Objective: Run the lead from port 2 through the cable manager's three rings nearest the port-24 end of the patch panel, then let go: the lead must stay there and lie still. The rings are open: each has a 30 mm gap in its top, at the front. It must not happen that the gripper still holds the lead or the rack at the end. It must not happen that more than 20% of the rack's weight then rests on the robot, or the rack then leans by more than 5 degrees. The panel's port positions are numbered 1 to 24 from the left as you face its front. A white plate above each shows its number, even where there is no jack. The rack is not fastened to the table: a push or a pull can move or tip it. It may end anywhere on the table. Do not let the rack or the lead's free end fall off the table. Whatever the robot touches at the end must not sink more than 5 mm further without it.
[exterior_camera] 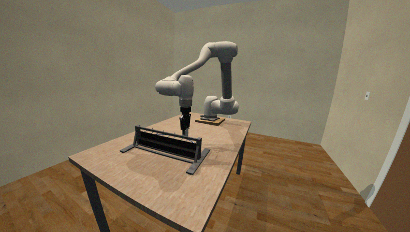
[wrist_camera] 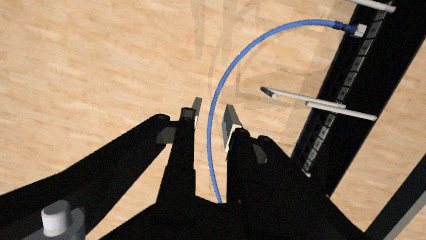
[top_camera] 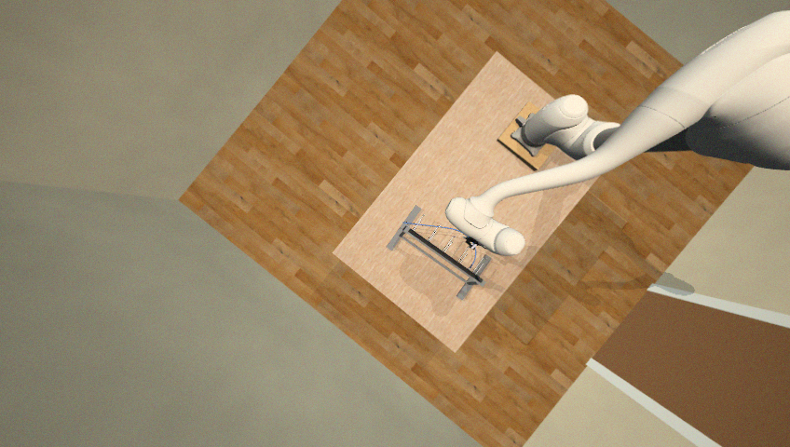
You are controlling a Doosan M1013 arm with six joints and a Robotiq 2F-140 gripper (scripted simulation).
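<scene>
Lead [wrist_camera: 214,95]: blue, plugged by its clear plug [wrist_camera: 359,30] into the panel [wrist_camera: 350,90] near one end; from there it arcs out over the table and runs back between the fingers.
Lead, top view: a thin blue curve [top_camera: 438,225] along the rack's front, from one end toward the gripper.
Gripper [wrist_camera: 211,114]: part open, the fingers narrow; the lead passes through the gap with space on each side, not pinched.
Rings [wrist_camera: 305,96]: two pale rods jut from the panel just beside the gripper; the lead lies outside them here.
Rack [exterior_camera: 168,143]: upright on both feet, mid-table, well in from the edges.
Arm [exterior_camera: 178,86]: wrist pointing straight down at the rack's far side.
Table [exterior_camera: 143,183]: light wood, dark legs.
</scene>
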